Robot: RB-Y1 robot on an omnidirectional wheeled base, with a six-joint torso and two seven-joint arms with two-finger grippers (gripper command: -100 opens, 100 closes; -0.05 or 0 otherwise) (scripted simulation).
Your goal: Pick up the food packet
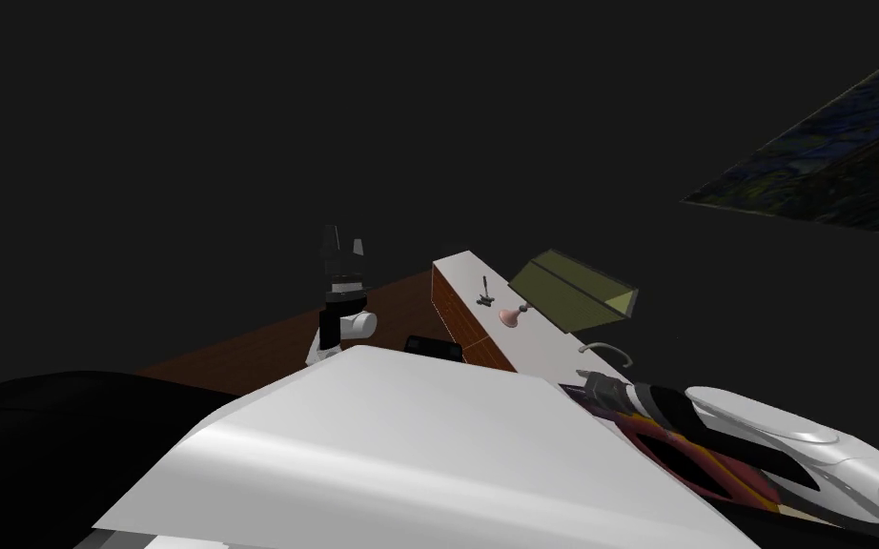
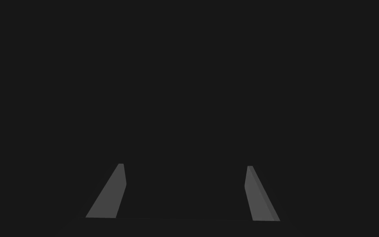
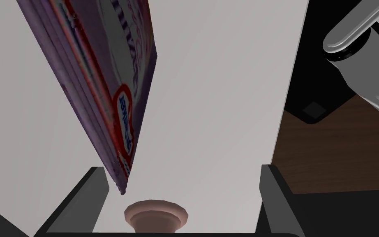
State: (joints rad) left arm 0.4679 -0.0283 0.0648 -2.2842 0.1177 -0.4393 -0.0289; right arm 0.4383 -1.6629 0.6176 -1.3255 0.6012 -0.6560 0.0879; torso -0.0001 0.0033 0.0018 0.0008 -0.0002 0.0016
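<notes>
Here, the food packet [image 3: 102, 82], purple with red edging, stands tilted over the white surface [image 3: 209, 82]; you can see its lower corner between the spread fingers of your right gripper [image 3: 182, 168], just inside one of them, with nothing pinched; a pink round thing [image 3: 155, 213] sits low between those fingers; brown floor [image 3: 336, 160] shows past the surface's edge; your left gripper [image 2: 184, 165] hangs raised beside the surface, fingers spread on nothing.

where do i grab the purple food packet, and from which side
Probably its thin near edge: the purple food packet is slim and tilted over the white counter, so the right gripper should advance straight, open jaws across its faces.
</notes>
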